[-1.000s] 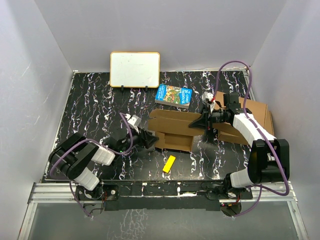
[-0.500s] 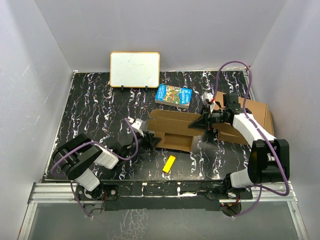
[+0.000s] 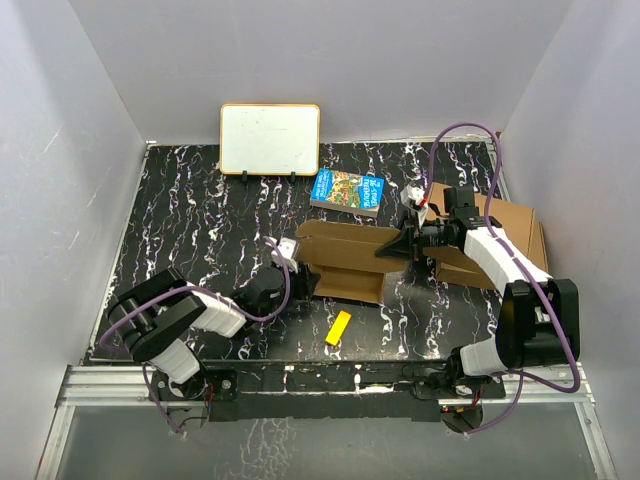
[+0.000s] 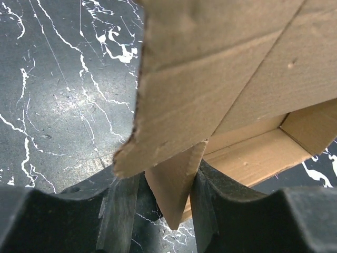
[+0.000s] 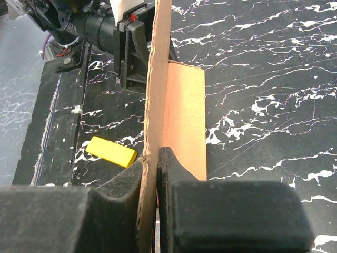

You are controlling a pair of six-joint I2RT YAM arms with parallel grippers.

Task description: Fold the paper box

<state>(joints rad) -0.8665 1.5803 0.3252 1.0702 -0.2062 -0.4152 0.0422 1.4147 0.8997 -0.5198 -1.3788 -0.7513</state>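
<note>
A yellow block [image 3: 340,327] is lying near the table's [image 3: 200,230] front edge. Just beyond it the box [image 3: 345,262] is sitting mid-table, half-formed. The left gripper [image 3: 301,283] is straddling a flap [image 4: 176,184] at the box's left end, jaws spread: one finger [image 4: 210,211] is touching the card, with a gap at the other. The right gripper [image 3: 390,248] is pinching the right end of the box's raised lid panel. Behind, a book [image 3: 348,191] is lying flat and a whiteboard [image 3: 270,138] is standing.

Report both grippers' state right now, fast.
Left gripper: open, jaws either side of a flap of the paper box, not yet clamped.
Right gripper: shut on an upright panel of the paper box.
</note>
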